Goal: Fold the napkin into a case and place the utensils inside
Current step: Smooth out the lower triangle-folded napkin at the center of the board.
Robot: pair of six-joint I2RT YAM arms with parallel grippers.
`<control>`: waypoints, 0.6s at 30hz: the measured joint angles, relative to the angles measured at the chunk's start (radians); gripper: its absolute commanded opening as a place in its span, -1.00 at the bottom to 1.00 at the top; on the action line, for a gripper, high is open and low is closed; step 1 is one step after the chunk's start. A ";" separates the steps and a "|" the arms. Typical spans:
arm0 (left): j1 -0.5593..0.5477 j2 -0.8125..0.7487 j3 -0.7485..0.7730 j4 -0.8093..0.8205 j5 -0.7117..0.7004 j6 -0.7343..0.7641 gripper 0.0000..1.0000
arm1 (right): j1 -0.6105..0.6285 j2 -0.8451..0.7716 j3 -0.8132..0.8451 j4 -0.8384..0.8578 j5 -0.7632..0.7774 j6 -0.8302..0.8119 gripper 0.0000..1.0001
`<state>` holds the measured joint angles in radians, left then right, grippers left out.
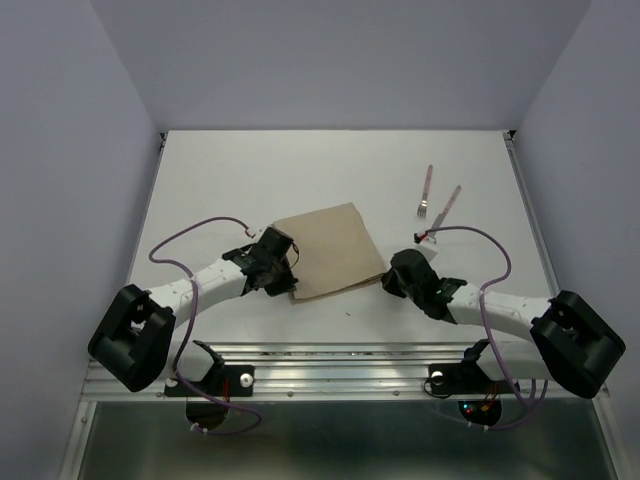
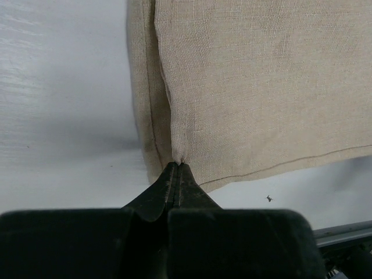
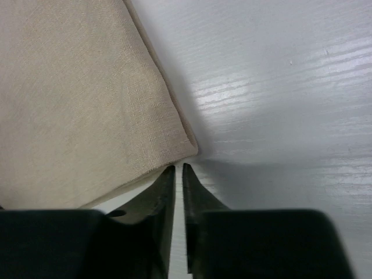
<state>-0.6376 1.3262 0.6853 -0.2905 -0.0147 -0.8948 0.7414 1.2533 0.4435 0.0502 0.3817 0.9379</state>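
Note:
The tan napkin (image 1: pixel 330 250) lies folded in two layers on the white table, between my two arms. My left gripper (image 1: pixel 287 266) is at its near left corner, shut on the cloth; in the left wrist view the fingertips (image 2: pixel 176 164) pinch a small pucker of napkin (image 2: pixel 261 87). At the napkin's near right corner, my right gripper (image 1: pixel 392 276) has its jaws a narrow slit apart. In the right wrist view bare table shows between the jaws (image 3: pixel 178 167), and the napkin corner (image 3: pixel 75 99) lies just beyond the tips. The fork (image 1: pixel 426 190) and knife (image 1: pixel 447 210), both pink-handled, lie at the back right.
White walls enclose the table on three sides. A metal rail (image 1: pixel 340 360) runs along the near edge between the arm bases. Purple cables loop over both arms.

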 measured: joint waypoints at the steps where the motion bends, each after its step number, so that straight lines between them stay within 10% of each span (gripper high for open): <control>1: 0.000 0.000 -0.002 0.003 -0.001 0.003 -1.00 | 0.000 0.000 0.000 -0.001 0.000 -0.006 -0.53; 12: 0.000 0.001 -0.008 0.002 -0.017 0.011 -1.00 | -0.013 -0.201 -0.022 -0.036 -0.093 -0.121 0.08; 18: 0.000 0.005 -0.010 0.002 -0.022 0.011 -1.00 | -0.104 -0.024 0.035 -0.043 -0.209 -0.186 0.29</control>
<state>-0.6376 1.3312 0.6750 -0.2886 -0.0368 -0.8837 0.6376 1.2297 0.4782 0.0074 0.1730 0.7517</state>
